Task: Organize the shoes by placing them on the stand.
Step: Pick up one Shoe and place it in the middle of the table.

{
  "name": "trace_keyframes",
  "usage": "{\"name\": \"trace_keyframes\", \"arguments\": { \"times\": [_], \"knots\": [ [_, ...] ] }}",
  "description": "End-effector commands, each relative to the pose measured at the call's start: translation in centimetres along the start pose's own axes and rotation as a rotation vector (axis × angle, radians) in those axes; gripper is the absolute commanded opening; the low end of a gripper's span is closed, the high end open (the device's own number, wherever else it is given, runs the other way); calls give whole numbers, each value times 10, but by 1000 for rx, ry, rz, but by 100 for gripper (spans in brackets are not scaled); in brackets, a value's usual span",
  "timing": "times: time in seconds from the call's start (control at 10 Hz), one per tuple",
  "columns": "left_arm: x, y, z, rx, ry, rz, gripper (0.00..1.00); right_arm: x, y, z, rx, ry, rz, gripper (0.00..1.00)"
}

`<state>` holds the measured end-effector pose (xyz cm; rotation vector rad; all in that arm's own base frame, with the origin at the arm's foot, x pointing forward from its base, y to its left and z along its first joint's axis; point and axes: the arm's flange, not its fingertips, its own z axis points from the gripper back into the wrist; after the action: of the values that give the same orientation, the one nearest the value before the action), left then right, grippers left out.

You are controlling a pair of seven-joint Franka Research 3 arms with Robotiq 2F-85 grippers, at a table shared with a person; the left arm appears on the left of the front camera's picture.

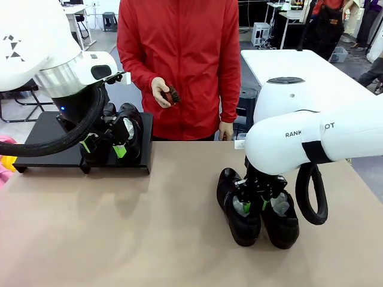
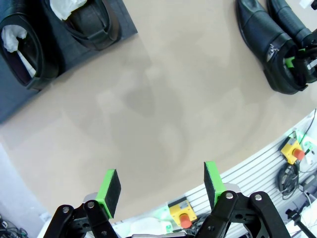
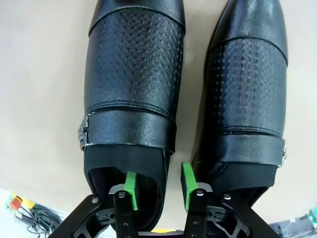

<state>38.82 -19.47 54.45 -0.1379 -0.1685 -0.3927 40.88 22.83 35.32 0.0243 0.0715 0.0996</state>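
Currently counting four glossy black leather dress shoes (image 1: 236, 206), falling into two pairs. Finding two sitting side by side on the one low, flat, matte black stand (image 1: 45, 128) at the far left of the beige tabletop (image 1: 149, 239), showing crumpled white paper in both openings. Finding the other two lying side by side on the bare tabletop at the near right, well apart from the stand: entering these as left-hand table shoe (image 3: 133, 64) and right-hand table shoe (image 3: 252, 74), just beside each other.

Logging two grippers. Seeing the left gripper (image 2: 161, 186) hovering over bare tabletop near the stand, holding its jaws wide apart and gripping nothing. Seeing the right gripper (image 3: 158, 179) reaching down at the table pair, dipping one green pad (image 3: 130, 183) inside the opening of the left-hand table shoe and placing the other in the gap between the two shoes, jaws partly closed astride that shoe's side wall; not managing to tell whether actually pinching it.

Noting one person in a red jacket (image 1: 179, 54) standing at the far side, holding one small dark brown brush (image 1: 172, 94) in one hand (image 1: 160, 89).
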Motion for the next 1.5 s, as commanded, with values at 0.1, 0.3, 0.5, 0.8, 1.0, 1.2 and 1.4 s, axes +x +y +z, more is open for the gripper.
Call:
{"name": "trace_keyframes", "arguments": {
  "times": [0.1, 0.3, 0.5, 0.8, 1.0, 1.2, 1.4],
  "knots": [
    [-4, 2, -2, -13, -13, -2, 87, 2, -1, -9, 8, -21, 26, 6],
    [-4, 2, -2, -13, -13, -2, 87, 5, 0, -17, -16, -2, 32, 0],
    [-4, 2, -2, -13, -13, -2, 87, 6, 1, -22, -30, 11, 29, 0],
    [-4, 2, -2, -13, -13, -2, 87, -5, 6, -6, -13, -29, -21, 0],
    [-4, 2, -2, -13, -13, -2, 87, -37, 30, 27, -8, -99, -35, 0],
    [0, 0, 0, 0, 0, 0, 87, -64, 71, 31, -1, -165, -33, 0],
    [-14, 16, 17, 1, -93, 86, 87, -64, 113, 28, 33, -215, -75, 0]
  ]
}}
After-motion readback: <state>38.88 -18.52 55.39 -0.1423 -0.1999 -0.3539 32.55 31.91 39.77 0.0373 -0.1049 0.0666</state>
